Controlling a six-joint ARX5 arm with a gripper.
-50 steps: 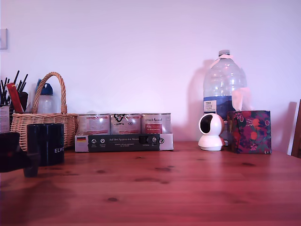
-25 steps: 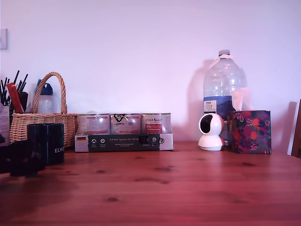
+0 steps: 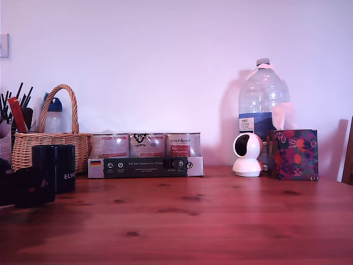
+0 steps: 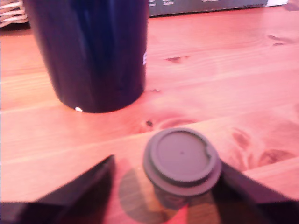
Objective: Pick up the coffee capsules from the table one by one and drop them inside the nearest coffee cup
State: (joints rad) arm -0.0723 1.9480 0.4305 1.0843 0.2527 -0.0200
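The dark navy coffee cup (image 3: 55, 167) stands on the reddish wooden table (image 3: 209, 221) at the exterior view's left; in the wrist view the cup (image 4: 93, 51) fills the area just beyond the fingers. One coffee capsule (image 4: 182, 161), greyish with a flat round top, stands upright on the table close in front of the cup. My gripper (image 4: 167, 163) is open and straddles it: one dark finger (image 4: 84, 189) sits apart from the capsule, the other finger (image 4: 250, 191) lies close against it. In the exterior view the gripper (image 3: 25, 187) is a dark mass beside the cup and the capsule cannot be made out.
A wicker basket (image 3: 52, 141) stands behind the cup. A flat box (image 3: 145, 166) with three cans on it runs along the back, then a white camera (image 3: 247, 154), a large water bottle (image 3: 263, 94) and a floral tissue box (image 3: 292, 154).
In the exterior view the dark gripper has sunk lower toward the table and edged closer to the cup's base. The cup has not moved.
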